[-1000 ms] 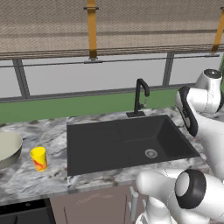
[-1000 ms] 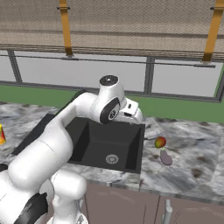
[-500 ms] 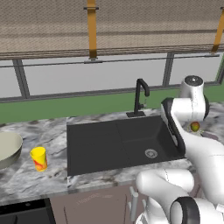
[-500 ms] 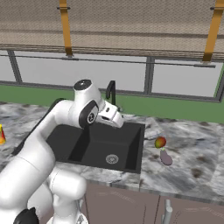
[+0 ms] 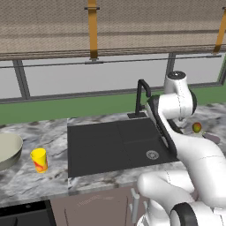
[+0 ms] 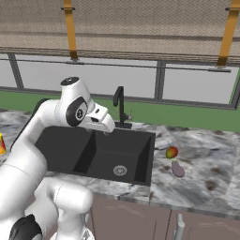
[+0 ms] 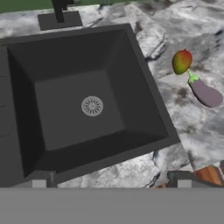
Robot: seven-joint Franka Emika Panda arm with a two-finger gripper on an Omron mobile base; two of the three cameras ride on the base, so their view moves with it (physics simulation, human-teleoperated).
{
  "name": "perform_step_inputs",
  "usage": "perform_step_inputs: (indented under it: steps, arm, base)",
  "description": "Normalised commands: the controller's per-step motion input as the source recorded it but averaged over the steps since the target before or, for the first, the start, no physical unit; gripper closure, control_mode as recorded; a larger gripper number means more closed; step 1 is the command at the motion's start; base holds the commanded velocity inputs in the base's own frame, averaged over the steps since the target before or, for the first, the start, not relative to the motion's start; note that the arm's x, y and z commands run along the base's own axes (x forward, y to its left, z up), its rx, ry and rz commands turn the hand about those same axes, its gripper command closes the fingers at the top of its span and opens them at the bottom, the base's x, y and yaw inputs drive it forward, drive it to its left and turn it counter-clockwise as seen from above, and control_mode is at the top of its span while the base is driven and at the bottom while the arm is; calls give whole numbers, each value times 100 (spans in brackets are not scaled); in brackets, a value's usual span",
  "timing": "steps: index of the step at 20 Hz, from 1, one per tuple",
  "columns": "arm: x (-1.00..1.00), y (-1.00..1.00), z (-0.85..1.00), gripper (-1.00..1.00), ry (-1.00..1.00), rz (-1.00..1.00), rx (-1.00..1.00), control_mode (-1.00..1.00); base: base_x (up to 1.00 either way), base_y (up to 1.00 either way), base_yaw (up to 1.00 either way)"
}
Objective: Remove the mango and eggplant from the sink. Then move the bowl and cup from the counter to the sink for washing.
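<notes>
1. So the bowl (image 5: 6, 151) sits at the far left end of the table (image 5: 53, 132), with the cup (image 5: 39, 160) just beside it on the sink side, close to the front edge.
2. The sink (image 5: 114, 145) lies between those two and the gripper (image 6: 108, 126), which hangs open and empty over the basin near the faucet (image 6: 120, 105).
3. So I'd guess the next reach has to go left across the whole sink; the cup is the nearer of the two.
4. The mango (image 7: 182, 61) and eggplant (image 7: 205, 93) are already out, lying touching on the table just right of the sink, so that half looks done.
</notes>
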Motion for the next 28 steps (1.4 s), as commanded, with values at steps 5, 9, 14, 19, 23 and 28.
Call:
perform_step_inputs:
  steps: [5,9,14,19,23,28]
  arm:
    - [-18,53,12,-100,3,4,0,-100]
    - [-20,51,6,-100,0,3,1,-100]
    - [-19,46,2,-100,-3,6,4,-100]
    - [-12,49,1,-100,-2,9,4,-100]
    - [-5,50,0,-100,-6,14,4,-100]
    - [-1,48,0,-100,-1,15,2,-100]
  base:
    - [0,0,0]
    - [0,0,0]
    - [0,0,0]
    - [0,0,0]
    - [0,0,0]
    - [0,0,0]
